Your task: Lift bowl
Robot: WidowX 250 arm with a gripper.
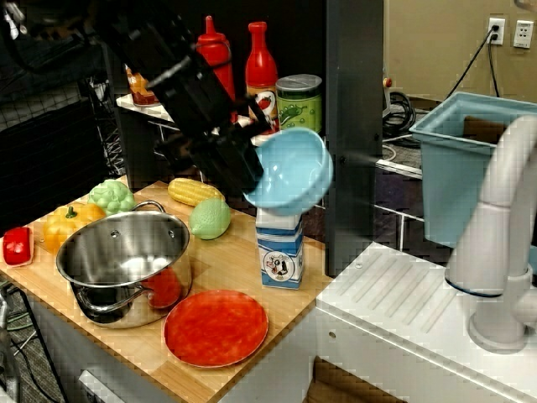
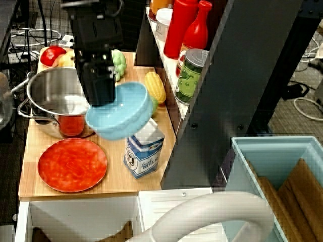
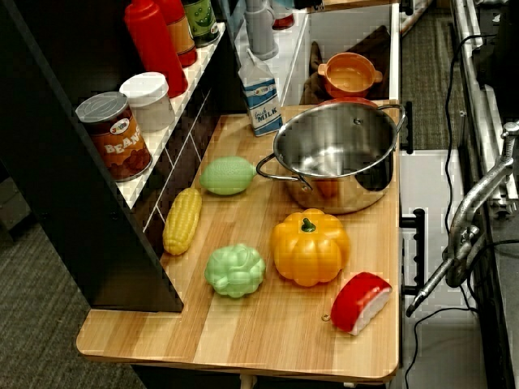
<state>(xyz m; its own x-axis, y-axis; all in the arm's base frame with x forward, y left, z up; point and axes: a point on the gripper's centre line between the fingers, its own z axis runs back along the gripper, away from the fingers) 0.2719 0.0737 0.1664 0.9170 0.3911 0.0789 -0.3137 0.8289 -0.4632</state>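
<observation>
Bowl (image 1: 291,170) up, tilted, rim pinched in end effector (image 1: 252,159). Best to level out, clear of carton (image 1: 279,249).

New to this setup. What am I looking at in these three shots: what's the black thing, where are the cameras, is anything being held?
The black thing is a robot arm; its gripper holds the light-blue bowl by its rim, tilted, in the air above the milk carton. All three cameras are fixed around a wooden toy-kitchen counter: one from the front, one from above beside the shelf, one from the far end, where the arm and bowl do not show. On the counter: a steel pot, a red-orange plate, and toy vegetables such as a pumpkin and corn.
</observation>
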